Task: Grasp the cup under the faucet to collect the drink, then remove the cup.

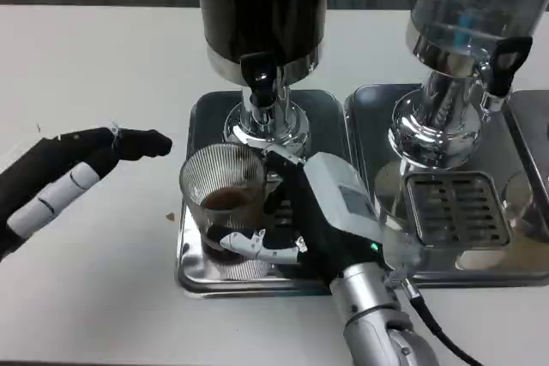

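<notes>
In the head view, the right hand (296, 216) is wrapping its fingers (249, 244) around a clear ribbed cup (221, 190), gripping it. The cup is standing on the steel drip tray (193, 276) just below the black faucet (260, 75) of the dark drink dispenser (262, 2), with a little brown drink (227, 201) lying in its bottom. The left hand (81, 169) is hovering over the white table (86, 66), fingers extended and empty, apart from the cup. No readable writing is showing anywhere.
</notes>
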Action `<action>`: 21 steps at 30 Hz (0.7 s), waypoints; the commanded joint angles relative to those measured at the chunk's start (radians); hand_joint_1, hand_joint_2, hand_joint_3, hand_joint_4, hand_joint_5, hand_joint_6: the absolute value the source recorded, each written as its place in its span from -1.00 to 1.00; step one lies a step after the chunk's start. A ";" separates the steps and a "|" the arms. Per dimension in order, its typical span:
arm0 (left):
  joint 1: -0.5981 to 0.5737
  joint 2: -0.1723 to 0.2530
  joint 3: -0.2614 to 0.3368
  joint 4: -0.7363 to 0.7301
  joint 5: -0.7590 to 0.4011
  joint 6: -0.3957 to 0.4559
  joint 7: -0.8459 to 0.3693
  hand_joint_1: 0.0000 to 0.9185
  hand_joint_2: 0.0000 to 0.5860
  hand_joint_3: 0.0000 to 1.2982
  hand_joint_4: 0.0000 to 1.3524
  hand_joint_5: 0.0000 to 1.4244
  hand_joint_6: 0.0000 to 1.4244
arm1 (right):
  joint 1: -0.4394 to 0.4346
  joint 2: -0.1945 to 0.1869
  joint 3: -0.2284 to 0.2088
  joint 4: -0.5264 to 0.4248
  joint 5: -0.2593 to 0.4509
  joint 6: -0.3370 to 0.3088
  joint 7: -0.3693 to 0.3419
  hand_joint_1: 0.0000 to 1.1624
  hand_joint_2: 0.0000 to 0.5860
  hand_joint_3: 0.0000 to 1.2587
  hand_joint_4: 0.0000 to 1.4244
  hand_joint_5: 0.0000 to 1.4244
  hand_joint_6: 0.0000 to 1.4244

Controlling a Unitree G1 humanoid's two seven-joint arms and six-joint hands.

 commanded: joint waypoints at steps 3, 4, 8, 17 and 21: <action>0.006 0.019 0.000 -0.006 0.002 0.007 0.009 -1.00 -0.30 -0.38 -0.52 -0.64 -0.68 | 0.008 0.008 -0.006 0.002 0.003 -0.005 -0.032 0.52 0.90 -0.40 -0.32 0.03 0.62; 0.006 0.019 0.000 -0.006 0.002 0.007 0.009 -1.00 -0.29 -0.38 -0.52 -0.64 -0.68 | 0.009 0.007 -0.006 0.002 0.001 -0.006 -0.035 0.52 0.89 -0.39 -0.32 0.04 0.63; 0.005 0.018 -0.001 -0.006 0.003 0.008 0.009 -1.00 -0.29 -0.38 -0.52 -0.64 -0.68 | 0.013 0.004 -0.009 -0.005 0.003 -0.008 -0.040 0.51 0.89 -0.37 -0.29 0.04 0.64; 0.003 0.015 -0.006 -0.002 0.005 0.007 0.005 -1.00 -0.29 -0.38 -0.52 -0.64 -0.68 | 0.045 -0.009 -0.025 -0.042 0.006 -0.013 -0.062 0.51 0.89 -0.34 -0.26 0.08 0.69; -0.002 0.013 -0.008 0.002 0.006 0.008 0.005 -1.00 -0.29 -0.38 -0.52 -0.64 -0.67 | 0.054 -0.016 -0.032 -0.056 0.008 -0.016 -0.062 0.51 0.89 -0.33 -0.26 0.10 0.70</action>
